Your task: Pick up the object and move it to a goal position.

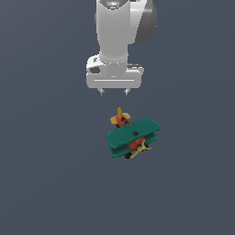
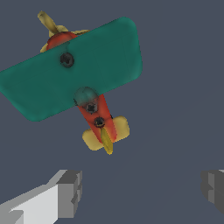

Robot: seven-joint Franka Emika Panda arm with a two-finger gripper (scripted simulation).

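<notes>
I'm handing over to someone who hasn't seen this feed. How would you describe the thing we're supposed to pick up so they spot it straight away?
Start at the white arm's end effector, fingers spread open, hanging over a plain dark grey floor. Just in front of it, untouched on the floor, sits the toy biplane. It is the only loose item there: two teal-green wings, a red body, and a tan-yellow propeller and tail.
</notes>
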